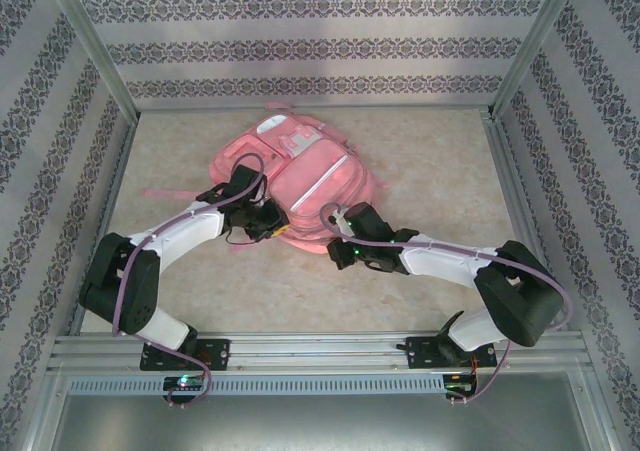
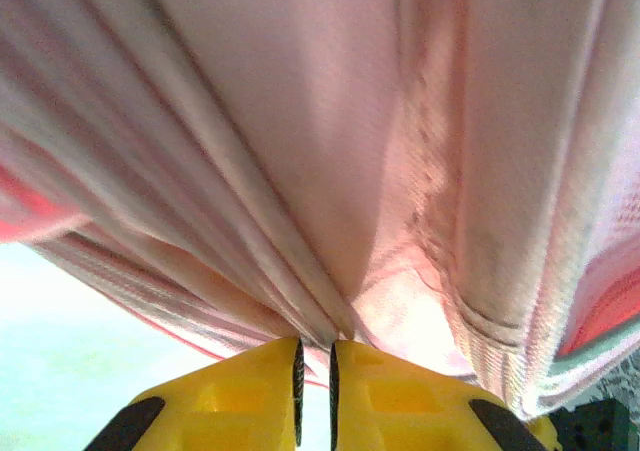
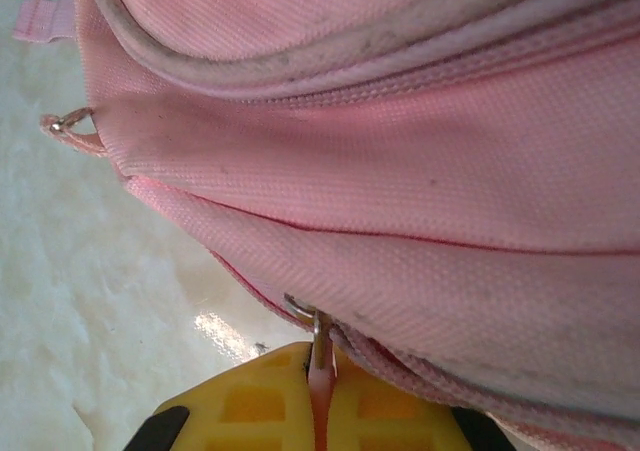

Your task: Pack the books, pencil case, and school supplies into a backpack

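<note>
The pink backpack lies flat in the middle of the table, its near edge towards the arms. My left gripper is at its near left edge. In the left wrist view the yellow fingers stand almost together, pinching a fold of the backpack's fabric at their tips. My right gripper is at the near right edge, shut on a zipper pull of the backpack, a metal ring with a pink tab running down between the fingers. The books, pencil case and school supplies are out of view.
The beige tabletop is bounded by aluminium rails and patterned walls on three sides. A thin pink strap trails left from the backpack. Another zipper ring hangs at the bag's edge in the right wrist view.
</note>
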### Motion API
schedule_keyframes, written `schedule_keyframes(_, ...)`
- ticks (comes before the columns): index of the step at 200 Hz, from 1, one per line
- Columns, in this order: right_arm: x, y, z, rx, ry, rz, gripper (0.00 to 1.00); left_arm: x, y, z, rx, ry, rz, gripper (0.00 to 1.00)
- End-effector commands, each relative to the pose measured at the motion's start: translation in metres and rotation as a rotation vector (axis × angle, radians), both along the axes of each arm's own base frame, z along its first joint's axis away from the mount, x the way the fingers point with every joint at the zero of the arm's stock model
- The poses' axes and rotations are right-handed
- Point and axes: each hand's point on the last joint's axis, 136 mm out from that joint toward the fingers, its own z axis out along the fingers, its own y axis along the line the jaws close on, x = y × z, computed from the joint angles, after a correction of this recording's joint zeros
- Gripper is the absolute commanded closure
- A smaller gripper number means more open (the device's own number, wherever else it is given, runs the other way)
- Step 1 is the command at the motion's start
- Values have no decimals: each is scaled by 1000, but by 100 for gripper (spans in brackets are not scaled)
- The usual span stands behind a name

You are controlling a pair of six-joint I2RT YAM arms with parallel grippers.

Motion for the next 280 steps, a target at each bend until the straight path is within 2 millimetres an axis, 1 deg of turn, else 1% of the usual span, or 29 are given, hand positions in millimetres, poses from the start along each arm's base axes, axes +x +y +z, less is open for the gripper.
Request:
schedule_keyframes(1, -5, -5, -1, -42, -9, 40, 100, 1, 34, -5, 94, -11, 56, 84)
schedule_keyframes(22, -5, 10, 3, -32, -17, 83, 100, 3, 48, -3, 120, -19, 69, 83)
schedule_keyframes(43, -5, 30, 7, -18, -13, 124, 100, 5, 61, 0, 142, -24, 73, 82)
schedule_keyframes(54, -4, 40, 9, -10, -13, 136, 100, 7, 72, 2, 162, -25, 81, 81)
schedule_keyframes(86, 4, 66, 10, 14, 7, 143, 100, 16, 113, 17, 193, -44, 147, 77)
schedule_keyframes(99, 10, 76, 11, 22, 12, 139, 100, 16, 123, 24, 204, -53, 155, 75)
schedule_keyframes(111, 15, 85, 11, 29, 20, 142, 100, 13, 125, 31, 214, -56, 147, 72)
schedule_keyframes(120, 18, 91, 11, 31, 23, 146, 100, 9, 121, 32, 188, -45, 144, 69)
schedule_keyframes(133, 23, 97, 10, 35, 27, 144, 100, 1, 107, 31, 120, -20, 150, 64)
schedule_keyframes(158, 28, 101, 8, 42, 39, 122, 100, -15, 68, 24, 43, 13, 138, 52)
schedule_keyframes(171, 27, 101, 8, 53, 47, 114, 100, -20, 50, 21, 7, 21, 140, 49)
schedule_keyframes(182, 26, 100, 7, 58, 50, 105, 100, -21, 39, 18, -28, 25, 147, 49)
schedule_keyframes(201, 23, 97, 6, 66, 56, 97, 100, -18, 28, 14, -52, 22, 153, 51)
schedule_keyframes(221, 21, 95, 5, 71, 60, 91, 100, -12, 18, 13, -68, 10, 136, 55)
schedule_keyframes(250, 19, 91, 3, 73, 64, 77, 100, -4, 6, 14, -105, -9, 135, 57)
schedule_keyframes(280, 18, 90, 3, 75, 63, 71, 100, -1, -3, 12, -133, -7, 126, 60)
